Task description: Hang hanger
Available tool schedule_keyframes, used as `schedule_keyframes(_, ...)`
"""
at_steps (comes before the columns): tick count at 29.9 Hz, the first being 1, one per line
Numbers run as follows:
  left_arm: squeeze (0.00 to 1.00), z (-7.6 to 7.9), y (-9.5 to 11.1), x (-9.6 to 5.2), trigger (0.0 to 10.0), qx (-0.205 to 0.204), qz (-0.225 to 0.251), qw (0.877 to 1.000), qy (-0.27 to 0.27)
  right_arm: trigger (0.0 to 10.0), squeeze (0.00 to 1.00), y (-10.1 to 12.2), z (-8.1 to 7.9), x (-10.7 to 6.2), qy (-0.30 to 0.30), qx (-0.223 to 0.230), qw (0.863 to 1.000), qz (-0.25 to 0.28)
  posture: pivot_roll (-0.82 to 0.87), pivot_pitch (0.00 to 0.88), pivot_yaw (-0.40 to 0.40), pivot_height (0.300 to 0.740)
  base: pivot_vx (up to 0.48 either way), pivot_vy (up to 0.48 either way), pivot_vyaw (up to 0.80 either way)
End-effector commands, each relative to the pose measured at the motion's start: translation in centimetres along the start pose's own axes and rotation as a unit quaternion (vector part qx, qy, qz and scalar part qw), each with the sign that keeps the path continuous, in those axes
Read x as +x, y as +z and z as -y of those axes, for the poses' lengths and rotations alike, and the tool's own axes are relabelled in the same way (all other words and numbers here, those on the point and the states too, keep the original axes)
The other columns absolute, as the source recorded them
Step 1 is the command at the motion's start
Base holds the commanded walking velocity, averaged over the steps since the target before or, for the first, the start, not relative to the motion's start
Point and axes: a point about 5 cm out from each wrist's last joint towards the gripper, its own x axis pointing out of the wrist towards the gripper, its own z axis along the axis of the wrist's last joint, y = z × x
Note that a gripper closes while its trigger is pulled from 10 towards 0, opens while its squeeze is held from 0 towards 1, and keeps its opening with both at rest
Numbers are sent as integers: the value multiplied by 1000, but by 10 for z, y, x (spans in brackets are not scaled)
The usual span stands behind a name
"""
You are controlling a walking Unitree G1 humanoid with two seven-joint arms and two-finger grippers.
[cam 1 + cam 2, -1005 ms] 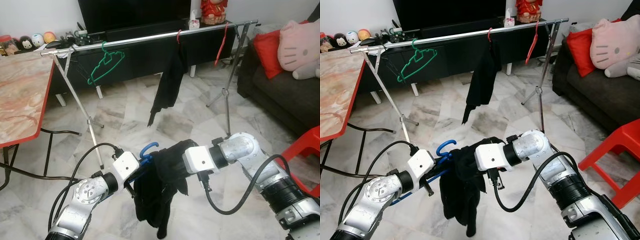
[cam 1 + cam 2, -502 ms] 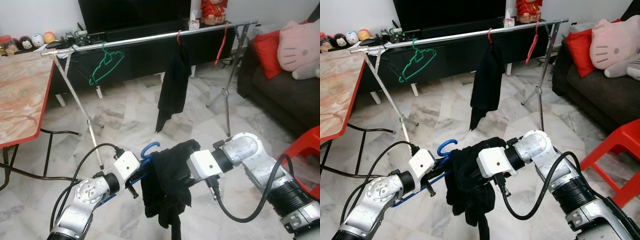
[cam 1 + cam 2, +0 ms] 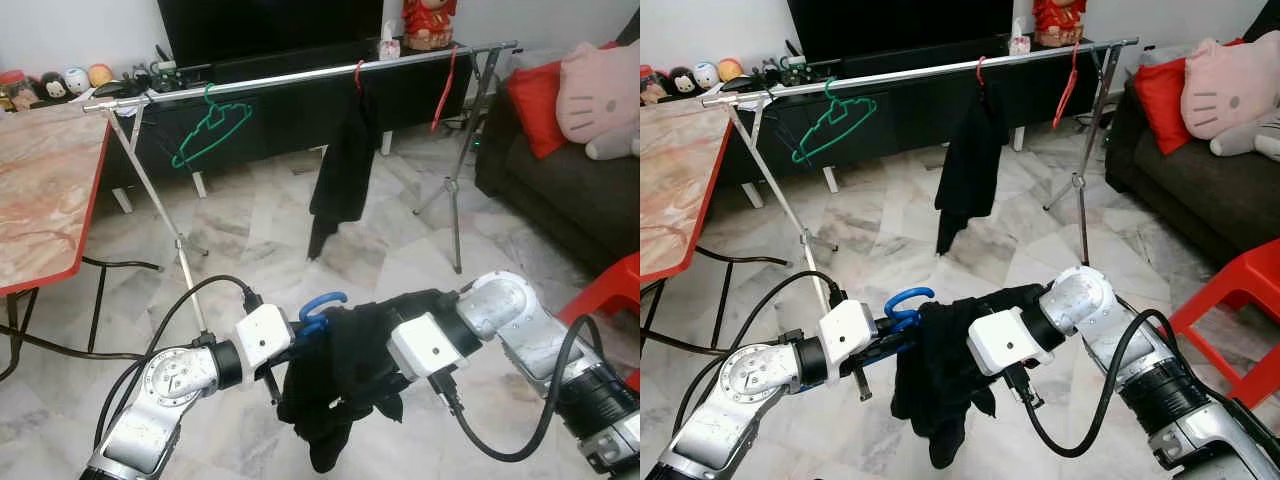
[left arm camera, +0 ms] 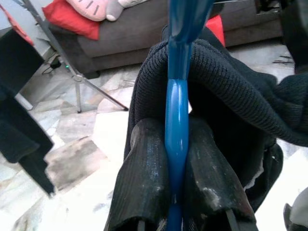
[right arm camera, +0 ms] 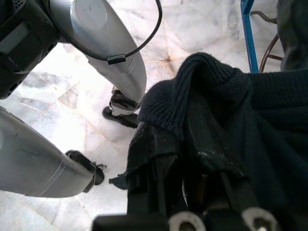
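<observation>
Marble floor (image 3: 250, 230) beneath blue hanger (image 4: 177, 120), left hand (image 4: 175, 192) clamped.

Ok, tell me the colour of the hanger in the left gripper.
Blue hanger, clearest in the left wrist view.

The blue hanger (image 4: 176, 120) is glossy smooth plastic, and the black garment (image 4: 231, 82) on it is a chunky ribbed knit, totally matt. Fingers (image 4: 144, 183) look like textured matt rubber. Rail (image 3: 300, 75) is shiny bare metal, floor (image 3: 250, 220) polished marble tile, tabletop (image 3: 40, 190) glossy marble-look with a red edge.
</observation>
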Motion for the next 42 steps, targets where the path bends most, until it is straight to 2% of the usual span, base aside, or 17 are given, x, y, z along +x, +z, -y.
schedule_keyframes(1,0,0,10,-1,10000,22,19,1000,-8,10000,0,6,0,0,15,-20,1000,-6,-132,0,34,740,0,0,0)
schedule_keyframes(7,0,3,9,-2,10000,21,17,1000,-16,10000,0,8,0,0,19,-25,999,-7,-133,0,34,740,0,0,0)
schedule_keyframes(8,0,3,9,-2,10000,19,17,1000,-17,10000,776,9,0,0,21,-23,999,-6,-133,0,34,740,0,0,0)
schedule_keyframes(9,0,3,9,-2,10000,19,17,1000,-17,10000,776,9,0,0,22,-23,999,-6,-133,0,34,740,0,0,0)
schedule_keyframes(10,0,4,9,-1,10000,17,17,1000,-19,10000,1000,10,-1,0,26,-23,999,-5,-133,0,34,740,0,0,0)
schedule_keyframes(26,0,5,9,2,10000,8,23,1000,-16,10000,1000,6,-6,-2,44,-20,998,-27,-145,0,35,740,0,0,0)
schedule_keyframes(31,0,1,7,3,10000,0,22,1000,1,10000,1000,-4,1,-5,11,-9,998,-60,-149,0,38,740,0,0,0)
schedule_keyframes(39,0,-4,4,3,10000,-15,22,999,23,10000,1000,-6,4,-5,-10,6,998,-60,-149,0,36,740,0,0,0)
schedule_keyframes(42,0,-4,3,3,10000,-23,20,999,24,10000,1000,3,6,-13,-23,-7,999,-35,-149,0,31,740,0,0,0)
